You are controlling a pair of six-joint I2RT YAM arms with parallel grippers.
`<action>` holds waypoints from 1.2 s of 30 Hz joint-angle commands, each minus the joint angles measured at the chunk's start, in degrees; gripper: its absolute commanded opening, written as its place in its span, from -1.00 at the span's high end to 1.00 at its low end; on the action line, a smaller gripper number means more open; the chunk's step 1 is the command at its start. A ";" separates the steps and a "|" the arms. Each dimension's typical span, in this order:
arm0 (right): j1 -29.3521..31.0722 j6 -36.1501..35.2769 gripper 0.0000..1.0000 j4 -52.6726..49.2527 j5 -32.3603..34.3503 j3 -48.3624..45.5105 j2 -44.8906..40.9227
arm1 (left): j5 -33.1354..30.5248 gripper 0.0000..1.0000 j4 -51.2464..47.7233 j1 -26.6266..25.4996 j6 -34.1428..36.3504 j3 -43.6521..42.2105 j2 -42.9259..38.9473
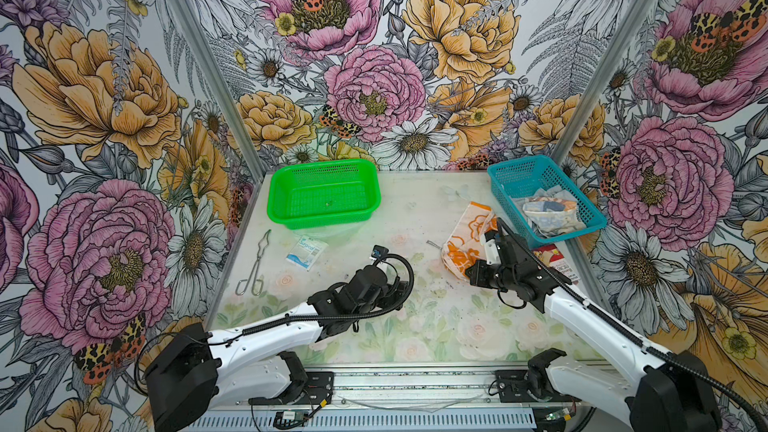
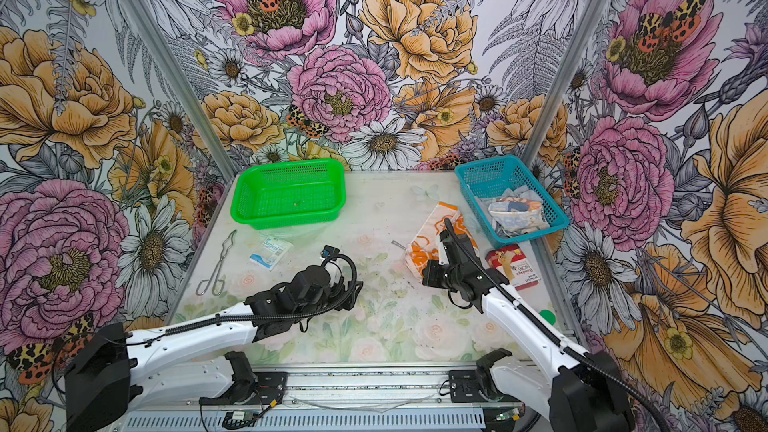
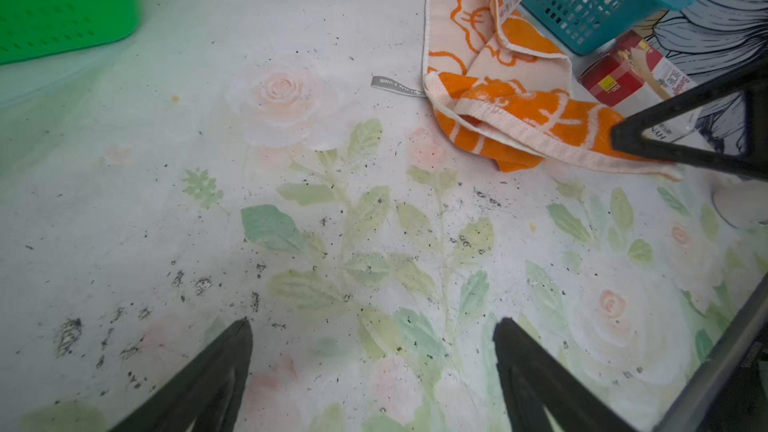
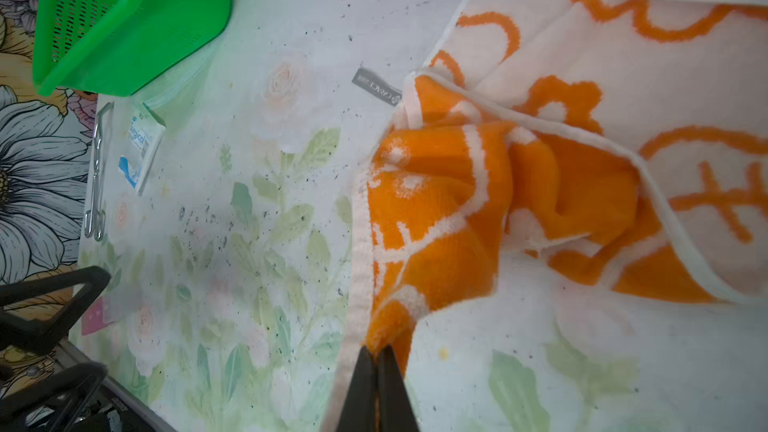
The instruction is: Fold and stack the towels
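An orange towel [image 1: 465,238] with white flower outlines lies crumpled on the table right of the middle, in both top views [image 2: 428,243]. My right gripper [image 4: 376,351] is shut on the hem at the towel's near end, with orange cloth pinched between its tips. The left wrist view shows that same grip on the towel [image 3: 498,118]. My left gripper [image 3: 372,322] hovers open over bare table, to the left of the towel, with nothing between its fingers. A bundle of light grey and blue-orange cloth [image 1: 550,214] sits in the teal basket [image 1: 519,176].
A green basket [image 1: 324,218] stands at the back left. Metal tongs [image 1: 255,263] and a white-blue sachet [image 1: 306,251] lie in front of it. A red-white carton [image 2: 515,265] lies by the right edge, beside my right arm. Flowered walls close in three sides.
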 commanded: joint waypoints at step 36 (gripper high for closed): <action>0.59 -2.47 -0.18 -2.89 25.76 3.30 9.16 | 14.52 -0.51 -2.71 10.99 9.14 46.23 47.20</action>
